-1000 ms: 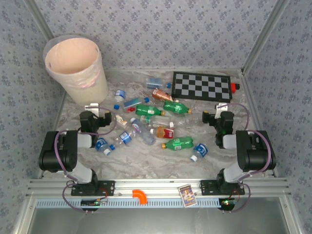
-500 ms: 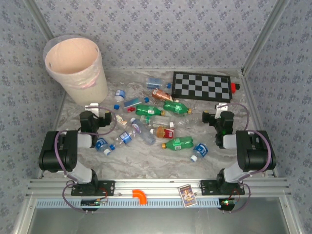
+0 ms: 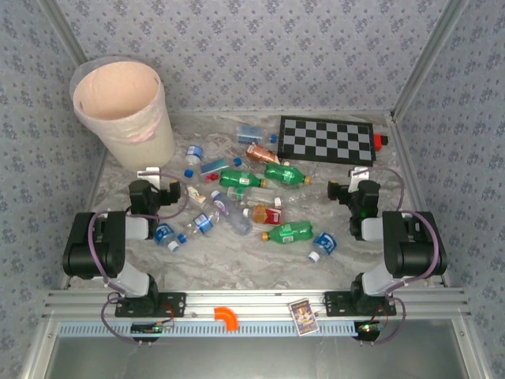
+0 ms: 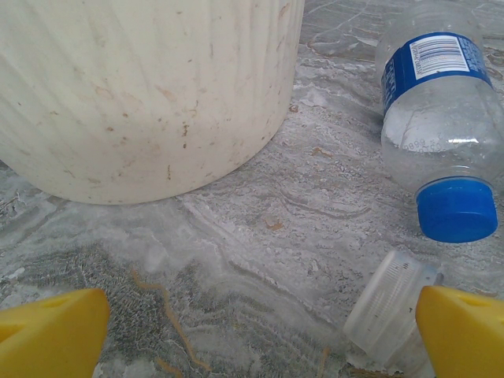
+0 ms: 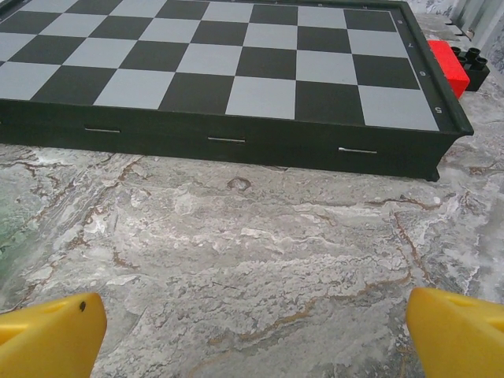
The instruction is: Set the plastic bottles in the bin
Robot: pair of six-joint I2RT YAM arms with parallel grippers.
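Observation:
The plastic bottles lie scattered across the middle of the marble table: green ones [image 3: 241, 179] [image 3: 289, 232], clear blue-capped ones [image 3: 323, 245] [image 3: 166, 235], and an orange-labelled one [image 3: 262, 154]. The bin [image 3: 122, 110], a tall peach-beige bucket with a clear liner, stands at the far left. My left gripper [image 3: 150, 175] sits low just in front of it, open and empty. In the left wrist view the bin's wall [image 4: 142, 94] is close ahead, a clear bottle with a blue cap [image 4: 441, 134] lies at the right, and a clear bottle neck [image 4: 394, 303] lies beside the right finger. My right gripper [image 3: 359, 177] is open over bare table.
A black-and-white checkerboard [image 3: 327, 140] lies at the far right, its near edge [image 5: 220, 138] right ahead of my right gripper [image 5: 252, 331]. A red block [image 5: 449, 67] sits at its right end. An orange piece [image 3: 226, 317] and a card [image 3: 301, 314] rest on the front rail.

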